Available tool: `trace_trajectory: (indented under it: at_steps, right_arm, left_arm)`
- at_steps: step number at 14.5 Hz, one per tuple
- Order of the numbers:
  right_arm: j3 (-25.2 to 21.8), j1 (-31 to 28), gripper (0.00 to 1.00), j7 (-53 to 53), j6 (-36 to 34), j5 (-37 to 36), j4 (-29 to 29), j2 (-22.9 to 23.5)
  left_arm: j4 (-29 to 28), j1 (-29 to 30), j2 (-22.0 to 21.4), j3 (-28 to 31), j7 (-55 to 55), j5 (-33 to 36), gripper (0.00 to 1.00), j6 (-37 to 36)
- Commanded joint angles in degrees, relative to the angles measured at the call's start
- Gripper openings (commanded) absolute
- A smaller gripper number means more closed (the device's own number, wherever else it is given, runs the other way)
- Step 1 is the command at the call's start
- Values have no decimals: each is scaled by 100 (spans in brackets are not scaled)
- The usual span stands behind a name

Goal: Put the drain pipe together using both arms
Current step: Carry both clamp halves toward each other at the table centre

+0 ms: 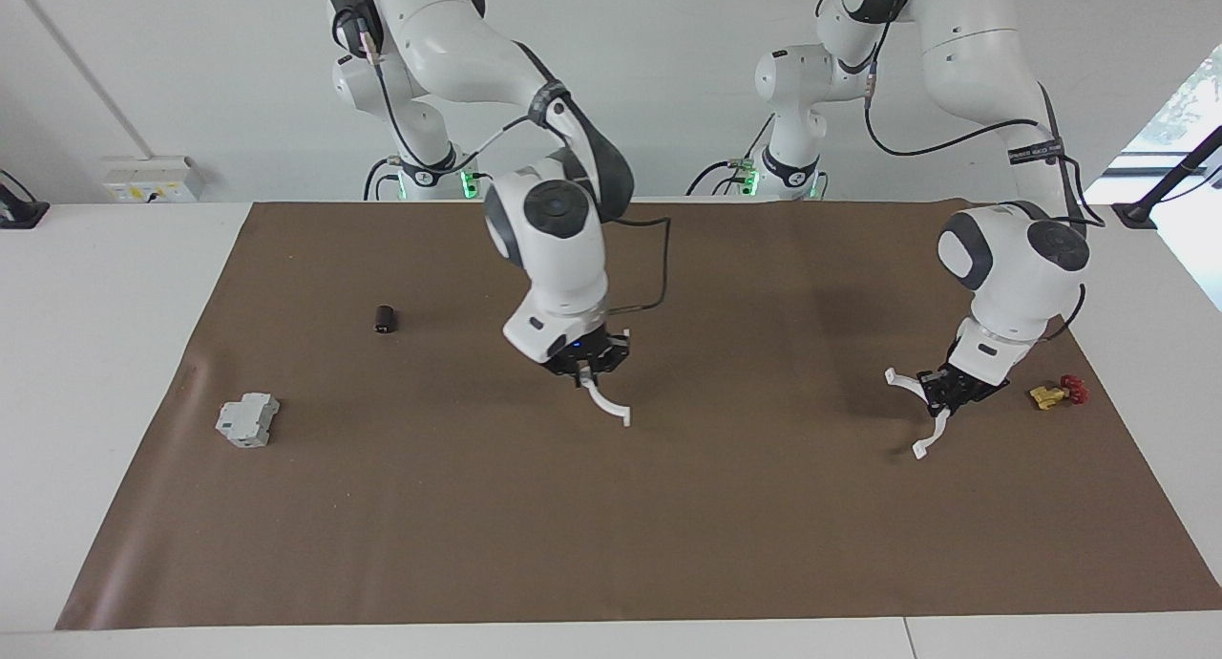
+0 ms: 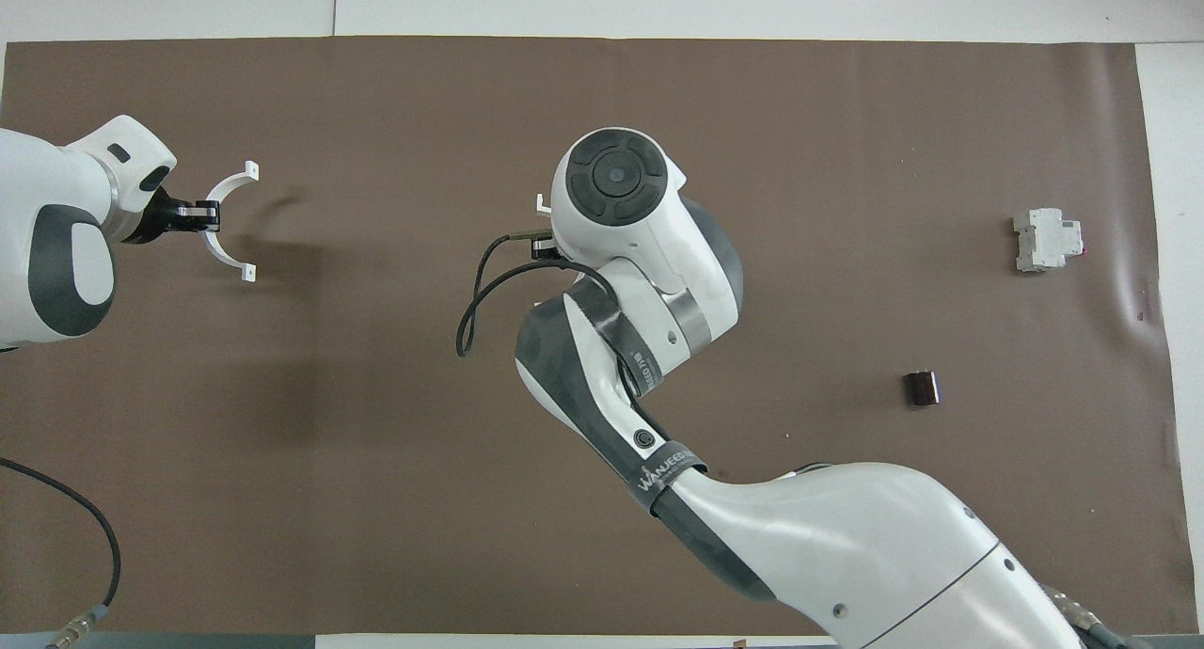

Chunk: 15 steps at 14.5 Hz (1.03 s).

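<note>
The drain pipe is in two separate white half-circle pieces, each held up off the brown mat. My right gripper (image 1: pixel 586 365) is shut on one half (image 1: pixel 611 409) over the middle of the mat. In the overhead view the right arm's wrist hides this gripper and only an end tab of that half (image 2: pixel 541 202) shows. My left gripper (image 1: pixel 945 393) (image 2: pixel 196 218) is shut on the other half (image 1: pixel 926 437) (image 2: pixel 222 224) over the left arm's end of the mat. The two halves are far apart.
A grey boxy block (image 1: pixel 247 420) (image 2: pixel 1044 240) lies at the right arm's end of the mat (image 1: pixel 611 544). A small dark cylinder (image 1: pixel 385 318) (image 2: pixel 922 387) lies nearer to the robots than the block. A yellow valve with a red knob (image 1: pixel 1055 393) lies beside the left gripper.
</note>
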Motion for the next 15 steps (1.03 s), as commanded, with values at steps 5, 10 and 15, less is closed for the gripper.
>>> trace_trajectory:
  at_steps: [5,10,15]
  right_arm:
    - [0,-172,0,-403,338,-268,-140,241]
    - [9,-102,0,-473,487,-251,-632,189]
    - [9,-93,41,-579,891,-251,-975,101]
  left_arm:
    - [151,-1047,-59,59,-1186,75,0,-249]
    - [151,-2049,-6,59,-2573,461,0,-240]
    - [177,-2560,178,59,-3286,646,0,-231]
